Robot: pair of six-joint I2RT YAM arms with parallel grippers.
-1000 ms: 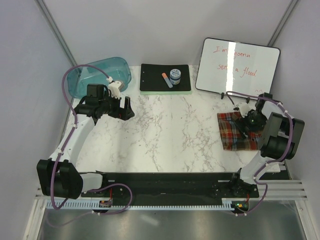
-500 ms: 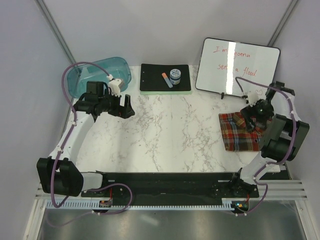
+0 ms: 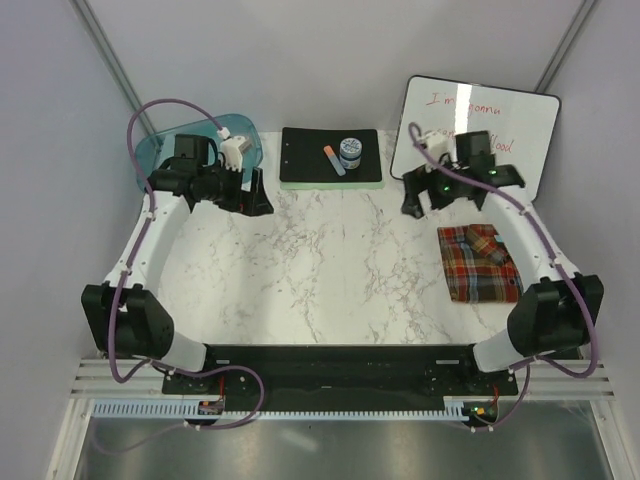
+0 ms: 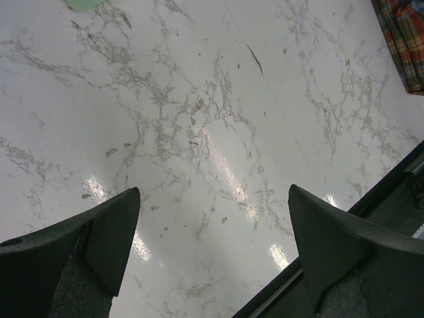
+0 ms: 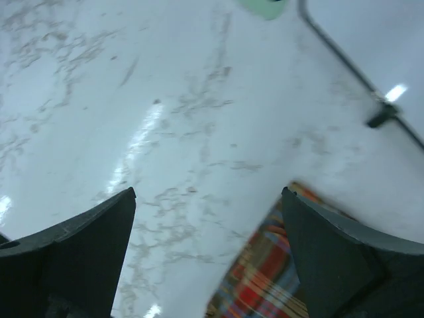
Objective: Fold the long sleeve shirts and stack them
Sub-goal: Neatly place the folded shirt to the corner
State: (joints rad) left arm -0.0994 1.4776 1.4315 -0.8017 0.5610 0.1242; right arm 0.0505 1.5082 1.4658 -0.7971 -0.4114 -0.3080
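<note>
**Both grippers open and empty above the table; shirt lies alone to the right**

The plaid shirt (image 3: 480, 263) rests flat on the marble table (image 3: 330, 270), to the right of the clipboard (image 3: 300, 158) and nearer the arm bases than it. It is folded into a compact, roughly rectangular shape. Nothing touches it.

The left gripper (image 3: 257, 204) hangs just left of the clipboard, near its closer corner. Its jaws are spread wide with nothing between them. Its wrist view shows only bare marble between the two dark fingers (image 4: 99, 238), with an edge of the shirt in the upper right corner.

The right gripper (image 3: 417, 206) sits to the right of the clipboard, between it and the shirt and clear of the cloth. Its jaws are likewise parted wide and empty. Its wrist view shows marble between the fingers, with a plaid corner at the bottom edge.

On the clipboard lie a small jar (image 3: 350, 151) and a marker (image 3: 334, 159). A whiteboard (image 3: 500, 115) with red writing stands right of the clipboard, and a teal bin (image 3: 160, 160) lies well to its left.
</note>
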